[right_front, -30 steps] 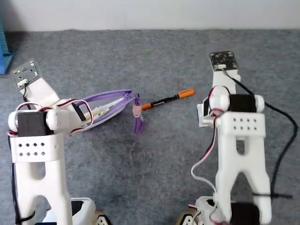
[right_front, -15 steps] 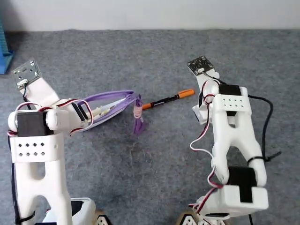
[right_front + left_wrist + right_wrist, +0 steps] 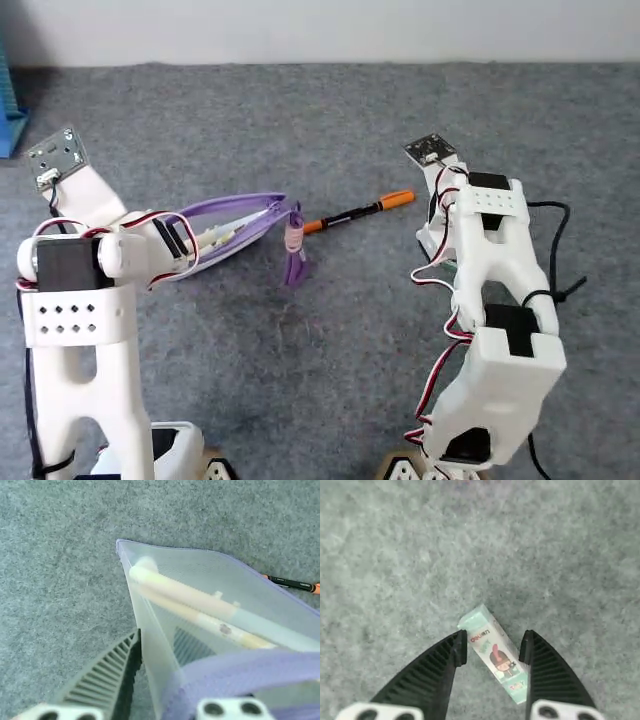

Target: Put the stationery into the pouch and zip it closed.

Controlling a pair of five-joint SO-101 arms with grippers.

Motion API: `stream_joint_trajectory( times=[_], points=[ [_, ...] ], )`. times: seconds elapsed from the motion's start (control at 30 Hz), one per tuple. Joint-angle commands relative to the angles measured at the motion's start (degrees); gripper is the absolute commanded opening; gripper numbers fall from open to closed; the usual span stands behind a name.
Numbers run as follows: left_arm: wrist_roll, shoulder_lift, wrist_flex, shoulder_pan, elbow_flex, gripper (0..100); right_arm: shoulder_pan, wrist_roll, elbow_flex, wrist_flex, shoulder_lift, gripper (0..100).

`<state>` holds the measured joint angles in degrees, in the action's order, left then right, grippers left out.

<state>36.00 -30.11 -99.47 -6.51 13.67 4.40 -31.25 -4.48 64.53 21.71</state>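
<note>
**A:** How will the pouch (image 3: pixel 225 222) handle?

**B:** I'd judge it soft, light and floppy. The left gripper (image 3: pixel 150 652) is part open around its wall near the mouth, left of centre in the high view. Its long axis rises toward the right, and the zip pull (image 3: pixel 293 248) hangs at that end.

**A:** The pen (image 3: pixel 358 213)?

**B:** At centre on the carpet (image 3: pixel 330 110). It's stiff, slick and likely to roll, so take it mid-barrel. It slants the same way, with the orange cap at the upper right.

**A:** And the eraser (image 3: pixel 504 669)?

**B:** Small, light and firm. It's under the right arm, right of centre. The right gripper (image 3: pixel 495 641) has its jaws apart either side of it. It lies skewed to them, so pinch the long sides.
</note>
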Motion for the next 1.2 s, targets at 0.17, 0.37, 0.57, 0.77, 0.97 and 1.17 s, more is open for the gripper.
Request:
stream_joint_trajectory(
  times=[0.17,0.37,0.57,0.77,0.97,1.17],
  points=[
    [0.62,1.41,-0.97,-0.09,0.22,11,-0.66,-0.44,2.29,0.4,1.54,15.5],
    [0.62,1.41,-0.97,0.0,0.22,11,-0.92,-0.44,3.87,0.4,-0.48,2.3],
    [0.62,1.41,-0.97,0.0,0.22,11,-0.92,-0.44,3.87,3.91,-8.04,0.8],
    [0.62,1.41,-0.97,-0.09,0.22,11,-1.27,-0.18,3.87,8.13,-12.26,0.8],
    [0.62,1.41,-0.97,0.18,0.22,11,-0.22,2.81,3.78,8.57,-11.91,1.0],
    [0.62,1.41,-0.97,0.35,0.22,11,-3.56,13.45,3.78,9.45,-11.91,18.5]
  ],
)
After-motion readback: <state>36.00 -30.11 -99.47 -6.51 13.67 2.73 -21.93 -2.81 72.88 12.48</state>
